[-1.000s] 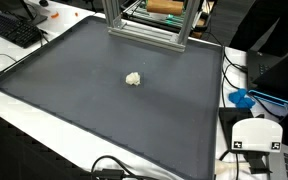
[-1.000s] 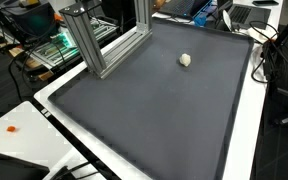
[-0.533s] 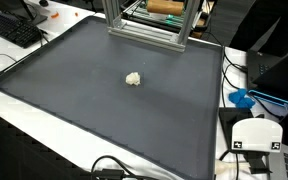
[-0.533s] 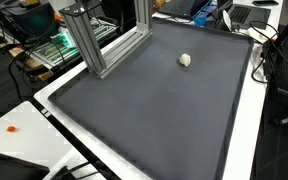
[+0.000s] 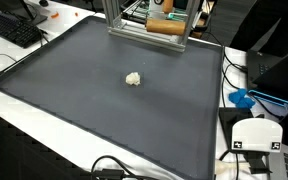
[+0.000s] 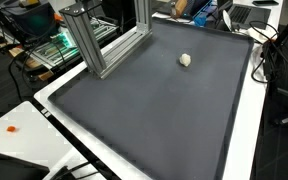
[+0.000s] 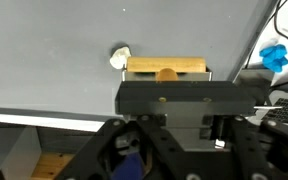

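Note:
A small white crumpled lump [image 5: 133,78] lies on the dark grey mat [image 5: 94,110], also visible as the lump [image 6: 185,60] in both exterior views. My gripper [image 5: 161,22] comes in at the far edge in front of the aluminium frame, with a light wooden block [image 5: 160,27] at its tip. In the wrist view the wooden block [image 7: 166,67] sits just beyond the black gripper body, carrying an orange patch, and the gripper [image 7: 166,74] appears shut on it. Its fingertips are hidden by the body. The white lump [image 7: 119,57] lies just left of the block.
An aluminium frame [image 5: 144,32] stands at the mat's far edge, seen too as the frame [image 6: 99,45]. A keyboard [image 5: 14,30] lies beyond the mat's corner. A blue object [image 5: 242,98] and a white device [image 5: 254,135] sit off the mat's side, with cables.
The wooden block and the gripper have come further into view in front of the frame, moving down towards the mat. The white lump has not moved.

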